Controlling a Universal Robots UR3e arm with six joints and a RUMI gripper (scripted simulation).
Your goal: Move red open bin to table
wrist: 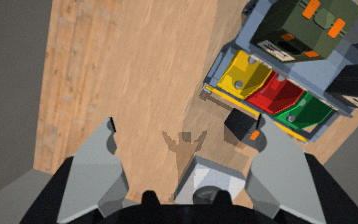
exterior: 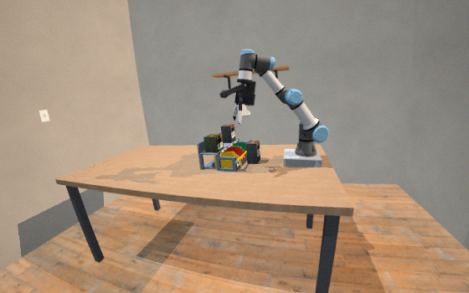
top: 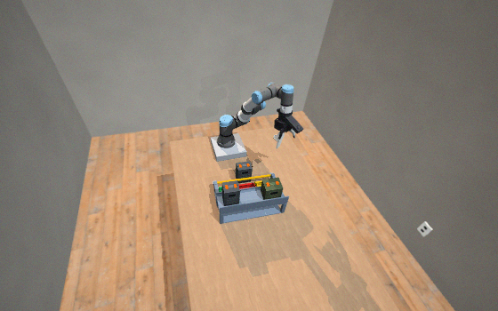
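Red open bin (top: 246,186) (exterior: 234,151) (wrist: 280,95): sits in the low row of a blue-grey shelf (top: 253,207) (exterior: 201,161) (wrist: 220,70), between a yellow bin (top: 258,183) (exterior: 227,162) (wrist: 244,75) and a green bin (top: 220,189) (exterior: 239,146) (wrist: 307,112). Has smooth, angular walls and an open top; contains a small rounded grey part. Lies behind a slim, straight yellow rail (top: 244,179) (wrist: 219,93), on the side towards the arm (top: 246,111) (exterior: 304,115). Yellow and green neighbours: share the sloped, open form and also carry rounded grey parts. Upper deck: flat, bears a chunky olive-green box (top: 271,188) (exterior: 213,143) (wrist: 305,30) with orange tabs and a taller dark box (top: 230,194) (exterior: 228,133) (wrist: 355,82), well apart. Second dark box (top: 244,171) (exterior: 253,151) (wrist: 241,124): upright, orange-tabbed, stands on the table (top: 221,267) (exterior: 175,184) (wrist: 150,75) near the yellow rail. Tabletop: pale, fine wood grain, streaked with shadow; set over rougher, knotted planks. Base plate (top: 232,155) (exterior: 290,161) (wrist: 230,177): square, pale grey, under the arm. Gripper (top: 285,140) (exterior: 238,120) (wrist: 184,116): black body, faceted light-grey fingers with dark tips; fingers spread wide, nothing between; hangs above the table, apart from the bins.
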